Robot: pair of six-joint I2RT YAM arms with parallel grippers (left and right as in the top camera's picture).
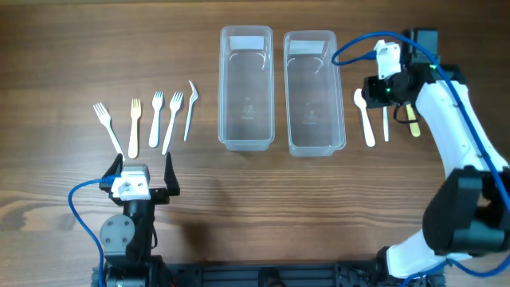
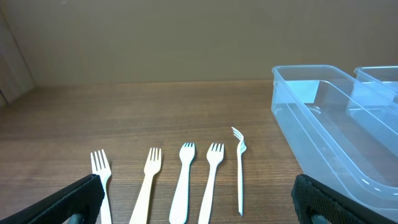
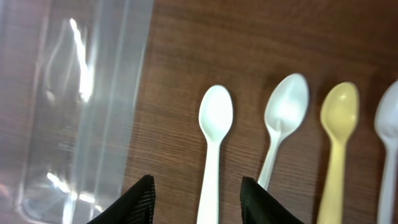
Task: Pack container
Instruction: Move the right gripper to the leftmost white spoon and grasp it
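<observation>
The right claw [image 3: 198, 182] hangs over the row of spoons [image 1: 368, 119] at the right side of the bench [image 1: 80, 207]. Its fingers [image 3: 138, 199] stand partly apart with the handle of the white spoon [image 3: 215, 118] running up between them. A gap shows on each side of the handle, so nothing is gripped yet. That spoon lies flat, its long axis pointing straight away from the claw, with the bowl at the far end and the handle end under the wrist. Closing across the handle looks like the step in hand, and the fingers are set square to it. To its right lie a pale spoon [image 3: 286, 102], a yellow spoon [image 3: 339, 112] and a fourth spoon [image 3: 388, 124], all parallel and apart from each other.

The nearer container [image 1: 315, 119] lies just left of the white spoon, empty, its long side parallel to the spoon — so the carry should be a short sideways shift. The second container [image 1: 246, 119] stands just beside it, also empty.

The left claw [image 2: 199, 202] is spread wide and holds nothing, set back from five forks [image 1: 156, 118] well apart from the spoons — the right arm is plainly the nearer one.

No brand or writing can be read. A faint moulded mark on each container floor is too small to make out.
</observation>
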